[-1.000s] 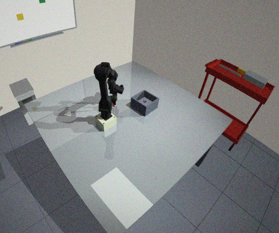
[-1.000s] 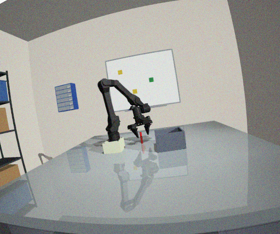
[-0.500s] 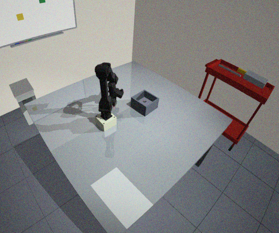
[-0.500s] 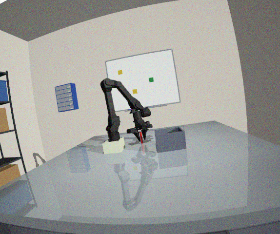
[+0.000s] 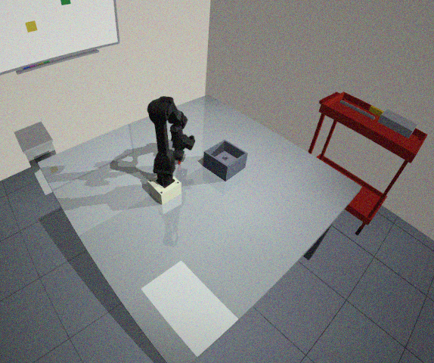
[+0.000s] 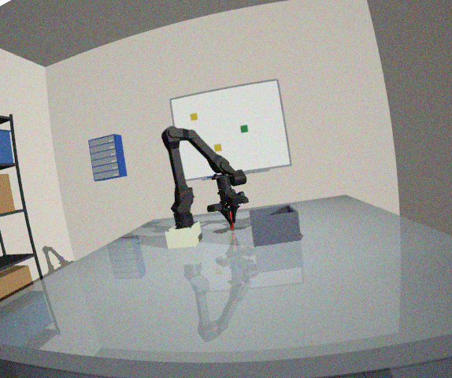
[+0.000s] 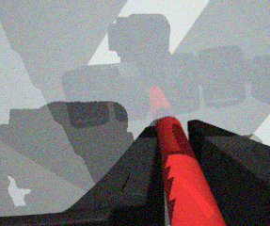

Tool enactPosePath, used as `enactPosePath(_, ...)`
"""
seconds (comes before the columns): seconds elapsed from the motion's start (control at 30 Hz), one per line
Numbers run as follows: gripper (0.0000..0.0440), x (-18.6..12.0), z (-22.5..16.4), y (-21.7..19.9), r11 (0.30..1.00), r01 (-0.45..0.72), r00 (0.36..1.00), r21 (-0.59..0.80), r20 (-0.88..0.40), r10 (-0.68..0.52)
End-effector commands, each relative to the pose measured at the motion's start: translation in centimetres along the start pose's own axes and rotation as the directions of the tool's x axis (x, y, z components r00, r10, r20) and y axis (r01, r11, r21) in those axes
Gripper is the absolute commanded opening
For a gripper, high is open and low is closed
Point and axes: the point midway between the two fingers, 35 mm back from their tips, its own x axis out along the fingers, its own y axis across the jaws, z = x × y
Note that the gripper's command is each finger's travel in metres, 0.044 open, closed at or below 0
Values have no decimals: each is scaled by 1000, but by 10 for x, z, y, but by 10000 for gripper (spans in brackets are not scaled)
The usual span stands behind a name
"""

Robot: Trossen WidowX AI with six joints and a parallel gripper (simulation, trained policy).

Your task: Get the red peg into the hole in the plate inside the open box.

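Fingers (image 5: 178, 158) (image 6: 231, 221): clamped on red peg (image 5: 179, 162) (image 6: 231, 226) (image 7: 182, 165) | Location: outside open box (image 5: 224, 168) (image 6: 275, 225), near bench (image 5: 248, 234) (image 6: 258, 317) | Risk: snagging on box wall from insufficient lift; missing hole from grip tilt

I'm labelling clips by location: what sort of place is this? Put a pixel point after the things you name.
Probably a workshop or robotics lab: a robot arm (image 5: 162, 141) (image 6: 179, 179) on a table, a whiteboard (image 5: 53, 35) (image 6: 258, 109), and a red cart (image 5: 365, 128).

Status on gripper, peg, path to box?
Gripper shut on red peg. Peg outside open box, roughly upright. Box wall between peg and hole; likely needs lifting over.
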Motion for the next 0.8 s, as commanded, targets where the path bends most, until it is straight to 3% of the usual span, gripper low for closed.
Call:
enactPosePath(0.0,0,-14,9,8,999,-30,999,-30,39,32)
enactPosePath(0.77,0,-96,84,37,991,-81,970,-106,218,103)
